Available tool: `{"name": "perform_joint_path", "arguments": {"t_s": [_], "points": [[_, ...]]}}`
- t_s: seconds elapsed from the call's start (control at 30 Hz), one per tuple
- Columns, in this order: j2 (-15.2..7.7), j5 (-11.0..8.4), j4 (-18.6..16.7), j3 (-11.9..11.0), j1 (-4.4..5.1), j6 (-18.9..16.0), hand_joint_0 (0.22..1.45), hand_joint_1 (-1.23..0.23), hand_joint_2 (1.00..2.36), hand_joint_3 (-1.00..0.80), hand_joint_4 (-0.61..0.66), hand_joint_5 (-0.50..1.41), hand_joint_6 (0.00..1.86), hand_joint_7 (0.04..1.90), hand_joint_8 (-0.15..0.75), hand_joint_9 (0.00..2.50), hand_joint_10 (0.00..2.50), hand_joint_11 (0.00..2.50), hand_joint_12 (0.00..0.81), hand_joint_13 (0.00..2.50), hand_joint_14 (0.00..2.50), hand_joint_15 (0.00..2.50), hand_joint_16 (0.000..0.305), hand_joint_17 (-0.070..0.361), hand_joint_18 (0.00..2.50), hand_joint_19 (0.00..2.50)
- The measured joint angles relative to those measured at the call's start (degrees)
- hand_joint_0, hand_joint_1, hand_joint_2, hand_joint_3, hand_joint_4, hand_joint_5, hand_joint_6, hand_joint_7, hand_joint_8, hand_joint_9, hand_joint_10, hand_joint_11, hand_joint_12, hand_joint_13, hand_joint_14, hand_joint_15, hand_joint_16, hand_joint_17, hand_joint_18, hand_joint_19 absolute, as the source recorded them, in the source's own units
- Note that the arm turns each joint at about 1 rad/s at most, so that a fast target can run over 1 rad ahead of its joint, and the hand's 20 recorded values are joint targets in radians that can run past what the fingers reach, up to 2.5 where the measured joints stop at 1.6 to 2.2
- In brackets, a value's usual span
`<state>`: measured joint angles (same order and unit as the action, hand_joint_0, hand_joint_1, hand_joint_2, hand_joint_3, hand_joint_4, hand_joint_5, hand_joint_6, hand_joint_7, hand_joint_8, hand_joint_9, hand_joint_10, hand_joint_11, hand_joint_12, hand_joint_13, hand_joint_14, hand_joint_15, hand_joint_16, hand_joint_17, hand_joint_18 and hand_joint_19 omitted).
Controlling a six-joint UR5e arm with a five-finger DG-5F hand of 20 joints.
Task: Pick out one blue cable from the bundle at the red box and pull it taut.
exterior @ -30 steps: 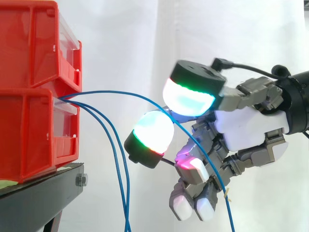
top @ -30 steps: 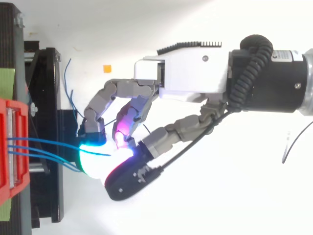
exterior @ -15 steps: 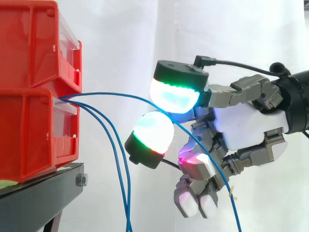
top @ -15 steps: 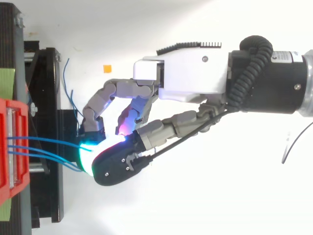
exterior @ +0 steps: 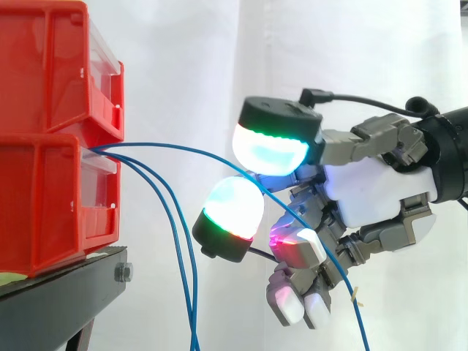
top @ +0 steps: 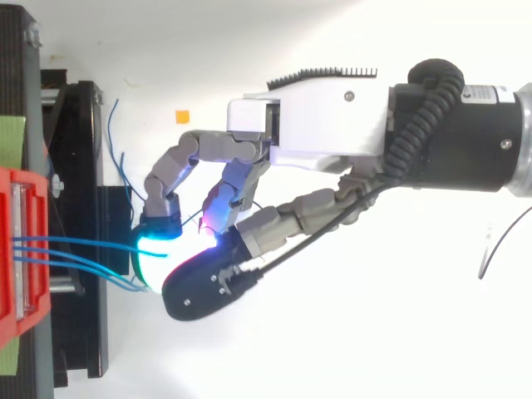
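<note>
- The robot hand (exterior: 373, 194) reaches in from the right, and its fingers are curled.
- Two big glowing pads (exterior: 272, 150) sit one above the other and are pressed close together.
- One blue cable (exterior: 168, 145) runs right between those two pads. It looks like the robot hand is pinching it there.
- So the first part of the job looks done: one cable has been picked out from the rest.
- Past the pads, the loose end of that cable hangs down under the robot hand.
- On the other side, the cable goes in a soft curve, like a small hill, back to the box. It is not tight yet.
- What is left, I think, is to pull it away from the box until the curve goes straight.
- The other two blue cables (exterior: 184, 278) hang down on their own, apart from the robot hand. Nothing holds them.
- All three cables come out of the front of the lower red bin (exterior: 44, 205), which has another red bin on top.
- The bins sit on a black stand (exterior: 66, 292).
- Behind it all hangs a white curtain (exterior: 183, 58).
</note>
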<state>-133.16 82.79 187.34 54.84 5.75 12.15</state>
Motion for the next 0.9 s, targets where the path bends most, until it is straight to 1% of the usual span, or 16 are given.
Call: {"name": "perform_joint_path", "arguments": {"t_s": [0.03,0.07,0.13,0.2,0.23,0.27,0.33,0.37,0.5,0.67,0.73,0.77,0.9], "points": [[-0.01,0.00,-0.02,0.00,0.01,-0.01,0.55,-0.32,1.00,-0.50,-0.06,-0.13,0.93,0.76,0.179,1.12,0.03,0.93,0.329,0.87,0.02,0.68,0.043,0.097,0.71,0.72],[0.00,0.00,-0.03,0.00,0.02,-0.02,0.55,-0.28,1.00,-0.50,-0.07,-0.13,0.92,0.77,0.181,1.12,0.03,0.89,0.330,0.86,0.02,0.68,0.042,0.095,0.70,0.73],[0.00,-0.02,-0.05,0.00,0.03,-0.15,0.56,-0.28,1.00,-0.50,-0.07,-0.13,0.92,0.77,0.178,1.12,0.03,0.90,0.326,0.86,0.02,0.69,0.042,0.095,0.69,0.74],[0.00,-0.07,-0.05,0.00,0.04,-0.38,0.58,-0.30,1.00,-0.50,-0.07,-0.13,0.92,0.77,0.179,1.12,0.03,0.89,0.326,0.86,0.03,0.69,0.042,0.094,0.69,0.74],[0.00,-0.13,-0.05,0.00,0.04,-0.54,0.58,-0.34,1.00,-0.50,-0.06,-0.13,0.92,0.78,0.181,1.12,0.03,0.90,0.326,0.86,0.02,0.69,0.041,0.093,0.69,0.74],[0.00,-0.18,-0.05,0.01,0.05,-0.65,0.58,-0.39,1.01,-0.43,-0.05,-0.13,0.92,0.78,0.186,1.12,0.03,0.90,0.328,0.88,0.03,0.69,0.042,0.094,0.70,0.73],[0.00,-0.33,-0.05,0.00,0.05,-0.79,0.58,-0.42,1.01,-0.38,-0.05,-0.12,0.92,0.78,0.185,1.13,0.03,0.91,0.329,0.88,0.03,0.70,0.042,0.095,0.71,0.73],[0.00,-0.40,-0.05,0.01,0.05,-0.83,0.57,-0.45,1.01,-0.33,-0.05,-0.12,0.92,0.78,0.191,1.14,0.03,0.91,0.330,0.89,0.02,0.70,0.043,0.096,0.72,0.73],[-0.03,-0.87,-0.09,0.06,0.09,-1.05,0.56,-0.53,1.02,-0.27,-0.05,-0.12,0.93,0.79,0.196,1.14,0.03,0.92,0.333,0.89,0.02,0.69,0.043,0.097,0.74,0.72],[-0.01,-1.79,-0.04,0.14,0.19,-1.74,0.58,-0.61,1.02,-0.25,-0.06,-0.12,0.93,0.81,0.193,1.13,0.03,0.92,0.334,0.89,0.02,0.70,0.043,0.097,0.75,0.72],[-0.03,-1.94,0.04,0.19,0.17,-1.91,0.58,-0.62,1.02,-0.25,-0.05,-0.12,0.93,0.81,0.193,1.12,0.03,0.93,0.336,0.89,0.02,0.69,0.043,0.097,0.75,0.72],[-0.02,-1.98,0.06,0.22,0.16,-1.96,0.59,-0.66,1.02,-0.24,-0.05,-0.12,0.94,0.80,0.190,1.12,0.03,0.93,0.337,0.89,0.03,0.69,0.043,0.097,0.75,0.71],[-0.01,-2.01,0.06,0.51,0.17,-2.13,0.60,-0.69,1.02,-0.25,-0.04,-0.12,0.95,0.80,0.192,1.11,0.03,0.92,0.335,0.89,0.03,0.70,0.043,0.098,0.76,0.71]]}}
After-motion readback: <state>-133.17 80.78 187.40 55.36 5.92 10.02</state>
